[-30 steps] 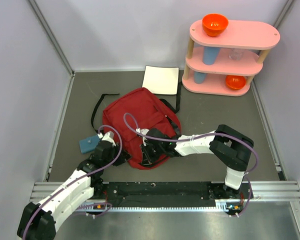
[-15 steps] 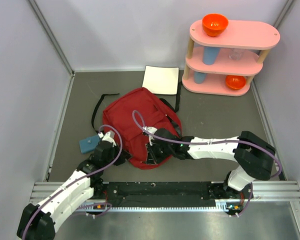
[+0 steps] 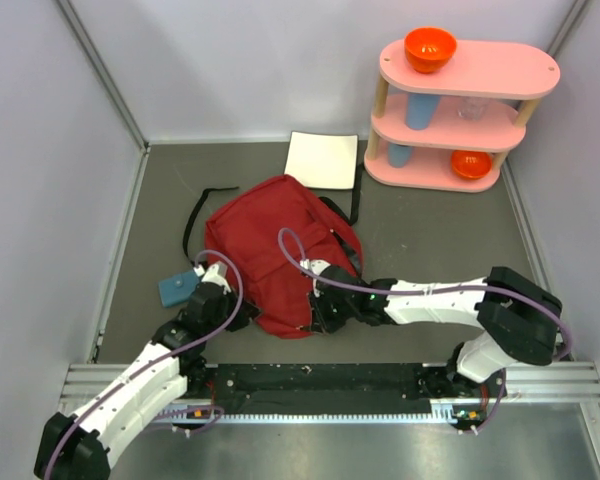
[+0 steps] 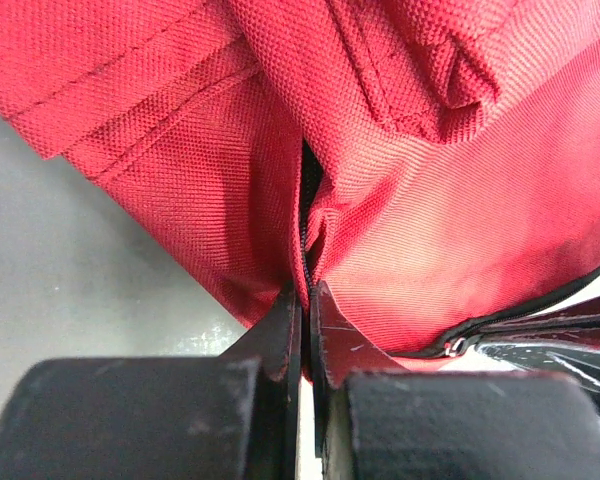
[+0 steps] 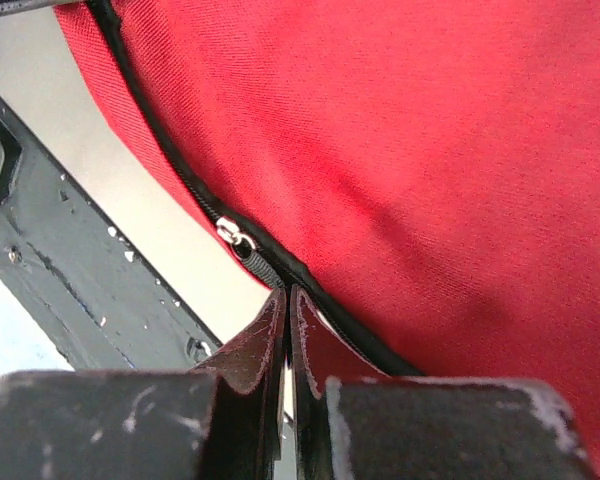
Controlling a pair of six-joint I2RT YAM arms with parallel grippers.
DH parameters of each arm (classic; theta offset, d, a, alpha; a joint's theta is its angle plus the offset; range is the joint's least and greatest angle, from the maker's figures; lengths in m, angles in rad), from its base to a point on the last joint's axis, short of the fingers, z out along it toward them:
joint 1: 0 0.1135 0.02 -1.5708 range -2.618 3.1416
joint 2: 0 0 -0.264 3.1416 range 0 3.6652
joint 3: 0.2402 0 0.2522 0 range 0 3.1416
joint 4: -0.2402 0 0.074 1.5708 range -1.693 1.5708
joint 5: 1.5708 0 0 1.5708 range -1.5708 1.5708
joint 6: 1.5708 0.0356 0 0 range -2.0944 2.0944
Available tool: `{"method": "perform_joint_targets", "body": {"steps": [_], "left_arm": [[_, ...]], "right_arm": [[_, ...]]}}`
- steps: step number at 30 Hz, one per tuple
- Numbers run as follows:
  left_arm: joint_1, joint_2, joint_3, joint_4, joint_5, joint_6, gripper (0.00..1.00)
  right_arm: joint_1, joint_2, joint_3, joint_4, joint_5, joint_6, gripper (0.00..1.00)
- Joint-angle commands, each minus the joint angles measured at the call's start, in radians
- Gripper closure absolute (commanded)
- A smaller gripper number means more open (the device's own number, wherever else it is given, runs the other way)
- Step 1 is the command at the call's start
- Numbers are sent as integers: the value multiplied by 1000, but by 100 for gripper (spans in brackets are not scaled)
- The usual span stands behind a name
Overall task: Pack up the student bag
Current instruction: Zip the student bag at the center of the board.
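Note:
The student bag (image 3: 270, 245) is a dark red backpack lying flat in the middle of the table, with black straps at its far side. My left gripper (image 3: 240, 312) is at the bag's near left edge, shut on a fold of red fabric by the zipper seam (image 4: 306, 290). My right gripper (image 3: 322, 312) is at the bag's near edge, shut on the ribbed black pull of the zipper (image 5: 286, 292). The silver slider (image 5: 233, 238) sits just beyond the fingertips. The bag's red fabric (image 5: 400, 150) fills the upper right of the right wrist view.
A blue flat object (image 3: 178, 288) lies left of the bag. A white notebook (image 3: 322, 160) lies behind it. A pink three-tier shelf (image 3: 495, 68) at the back right holds orange bowls (image 3: 429, 48) and blue cups (image 3: 418, 110). The black base rail (image 3: 330, 378) runs close to the bag's near edge.
My right gripper has slid to the right along the bag's near edge, and the right arm has stretched out low. The left gripper has stayed in place on the bag.

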Motion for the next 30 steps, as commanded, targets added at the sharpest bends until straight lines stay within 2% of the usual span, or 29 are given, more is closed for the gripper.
{"method": "perform_joint_targets", "body": {"steps": [1, 6, 11, 12, 14, 16, 18, 19, 20, 24, 25, 28, 30], "left_arm": [[8, -26, 67, -45, -126, 53, 100], [8, -23, 117, -101, -162, 81, 100], [11, 48, 195, -193, -237, 103, 100], [9, 53, 208, -198, -240, 115, 88], [9, 56, 238, -194, -228, 159, 55], [9, 31, 263, -186, -181, 210, 28], [9, 11, 306, -187, -119, 256, 6], [9, -5, 323, -196, -110, 279, 1], [9, -13, 359, -206, -108, 293, 1], [8, -21, 423, -188, 57, 429, 1], [6, -9, 435, -180, 133, 448, 1], [-21, 34, 435, -119, 232, 469, 1], [-46, 100, 441, -130, 171, 389, 1]], "right_arm": [[-30, -72, -25, -67, 113, 13, 100], [-88, -112, -25, -91, 151, -8, 100], [-113, -132, -13, -100, 176, -10, 100], [-114, -128, -12, -93, 166, 3, 100], [-114, -124, -12, -38, 124, 23, 100], [-114, -117, -18, 2, 73, 55, 100], [-114, -114, -13, 19, 62, 63, 100], [-114, -112, -10, 18, 67, 63, 100], [-114, -111, -7, 16, 76, 63, 100], [-114, -121, -5, 13, 84, 67, 100], [-114, -124, -7, 12, 94, 70, 100], [-116, -141, -16, 5, 120, 89, 100], [-114, -152, -18, -4, 120, 104, 100]]}}
